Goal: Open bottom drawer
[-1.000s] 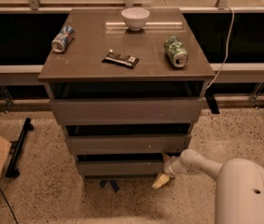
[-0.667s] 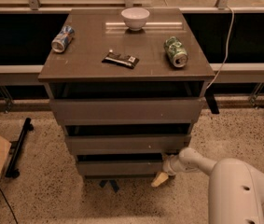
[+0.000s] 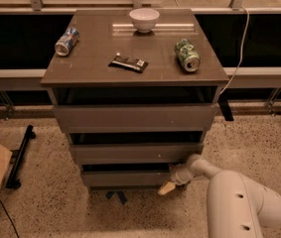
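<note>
Little has been changed in the last second: the hand [image 3: 168,187] is still held at the right end of the bottom drawer [image 3: 125,178], lowest in the bench [image 3: 90,46], which has not been drawn further. The hand is still mostly open, though whether it is closing cannot be told; the pull is judged outstanding.

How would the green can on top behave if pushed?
The green can lies on its side, so it would probably roll. As a drinks can, it is likely light. The pincer is low, at the right front corner of the bottom drawer.
</note>
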Robot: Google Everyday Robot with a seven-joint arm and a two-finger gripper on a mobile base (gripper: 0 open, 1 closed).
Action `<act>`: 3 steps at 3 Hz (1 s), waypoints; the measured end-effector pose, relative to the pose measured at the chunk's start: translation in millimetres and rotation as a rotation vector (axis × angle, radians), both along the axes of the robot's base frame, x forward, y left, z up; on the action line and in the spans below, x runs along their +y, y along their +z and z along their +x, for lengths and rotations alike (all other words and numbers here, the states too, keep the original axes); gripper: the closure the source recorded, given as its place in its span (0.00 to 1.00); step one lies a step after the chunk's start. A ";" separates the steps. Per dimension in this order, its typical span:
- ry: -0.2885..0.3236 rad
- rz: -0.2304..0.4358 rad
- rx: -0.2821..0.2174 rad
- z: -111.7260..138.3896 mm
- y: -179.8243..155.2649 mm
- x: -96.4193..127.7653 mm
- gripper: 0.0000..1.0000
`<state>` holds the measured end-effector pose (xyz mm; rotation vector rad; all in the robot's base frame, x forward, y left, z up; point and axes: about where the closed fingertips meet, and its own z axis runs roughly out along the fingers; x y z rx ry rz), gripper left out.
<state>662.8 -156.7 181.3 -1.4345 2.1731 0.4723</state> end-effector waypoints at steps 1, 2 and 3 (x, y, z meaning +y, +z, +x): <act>0.012 0.012 0.016 -8.8 -6.0 4.1 0.43; 0.009 0.008 0.009 -12.4 -2.4 -0.4 0.64; 0.009 0.009 0.010 -15.3 -1.5 0.4 0.61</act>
